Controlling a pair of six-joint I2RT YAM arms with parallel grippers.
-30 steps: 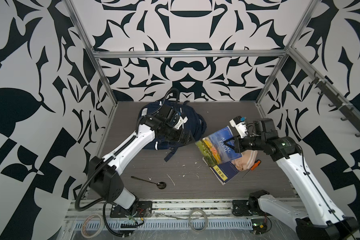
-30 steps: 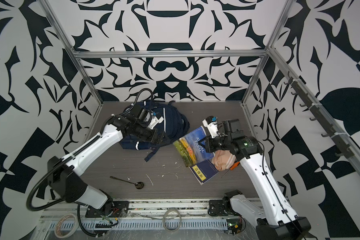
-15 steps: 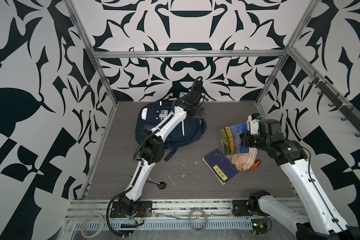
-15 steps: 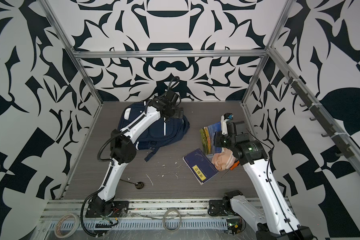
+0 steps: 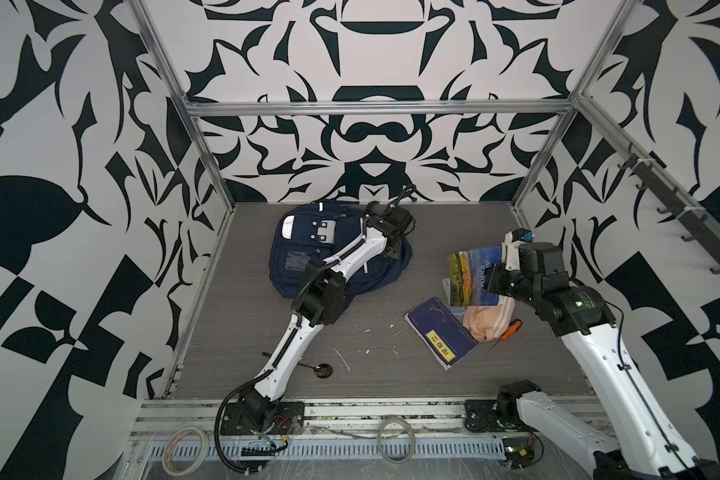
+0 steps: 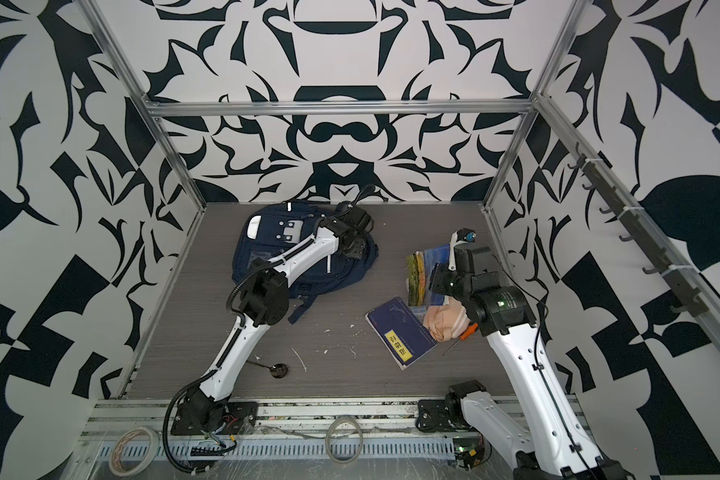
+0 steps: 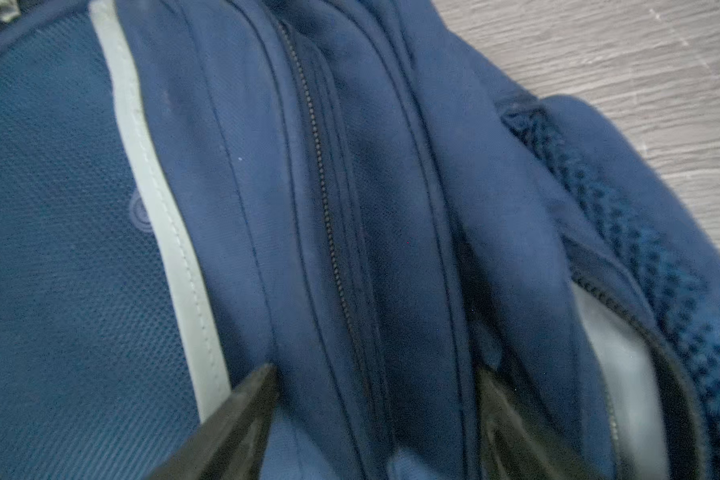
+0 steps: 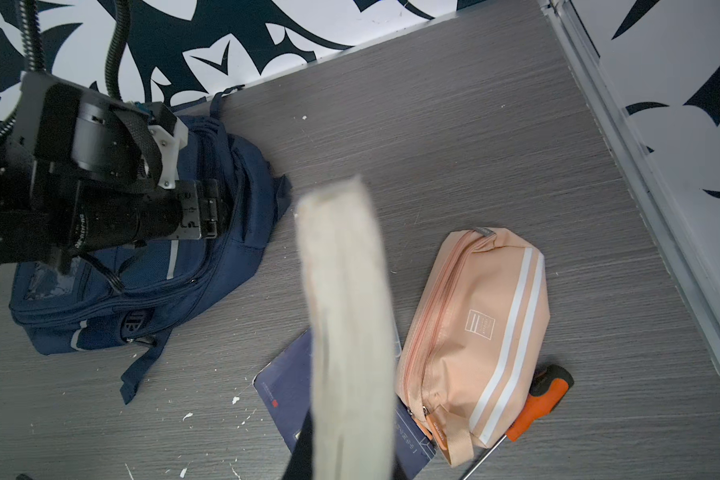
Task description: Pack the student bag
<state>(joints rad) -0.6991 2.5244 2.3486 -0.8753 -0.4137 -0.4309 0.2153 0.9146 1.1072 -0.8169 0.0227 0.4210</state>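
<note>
Navy-blue fabric backpack (image 5: 296,245) with white stripes lies flat near the back edge of our grey wood-grain worktop (image 5: 267,332), left of the middle. Our left gripper (image 7: 375,370) rests on it, jaws apart astride a zipped fold. Our right gripper (image 5: 489,279) clamps a paperback book with a landscape cover (image 5: 472,274) upright near the right edge, close to a peach-pink zip pouch (image 5: 487,322).

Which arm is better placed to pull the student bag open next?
Probably left. The left tool is right over the student bag, jaws apart on either side of a closed zip. The right tool is shut on a book, held upright away from the bag, so it is occupied.
</note>
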